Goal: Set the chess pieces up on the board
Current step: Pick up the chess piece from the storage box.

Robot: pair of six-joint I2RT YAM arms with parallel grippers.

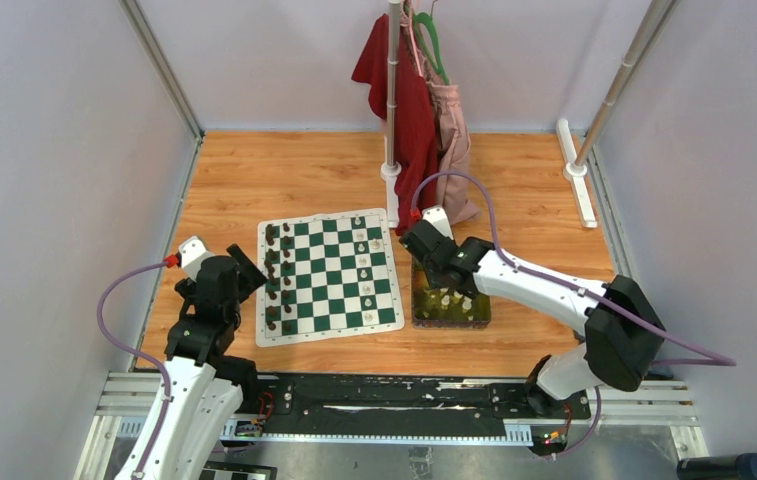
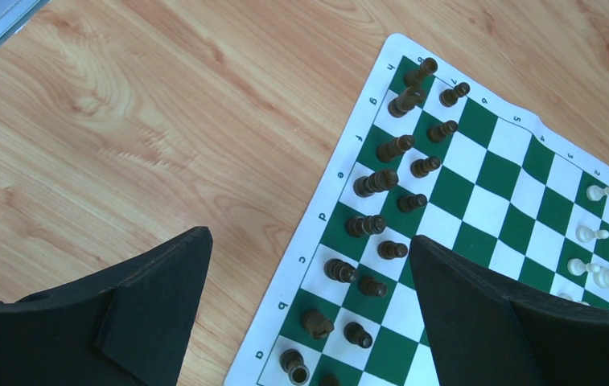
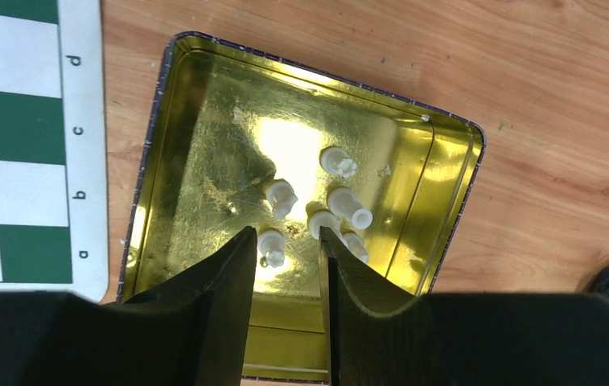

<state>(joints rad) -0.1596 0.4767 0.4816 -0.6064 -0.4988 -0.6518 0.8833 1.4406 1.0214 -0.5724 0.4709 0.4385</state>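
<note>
The green-and-white board (image 1: pixel 329 280) lies on the wooden table; it also shows in the left wrist view (image 2: pixel 494 173). Dark brown chessmen fill its left two columns. Several cream-white chess pieces (image 1: pixel 363 262) stand along its right side, and some show in the left wrist view (image 2: pixel 598 193). More cream-white pieces (image 3: pixel 341 205) lie loose in the yellow-green tray (image 3: pixel 204 104), right of the board (image 1: pixel 476 316). My right gripper (image 3: pixel 287 235) hovers over the tray, jaws partly open, one cream piece (image 3: pixel 271 247) just beyond its tips. My left gripper (image 2: pixel 309 241) is wide open and empty above the board's left edge.
A clothes stand with red and pink garments (image 1: pixel 419 110) rises behind the board. A white bar (image 1: pixel 574 170) lies at the back right. Grey walls close in both sides.
</note>
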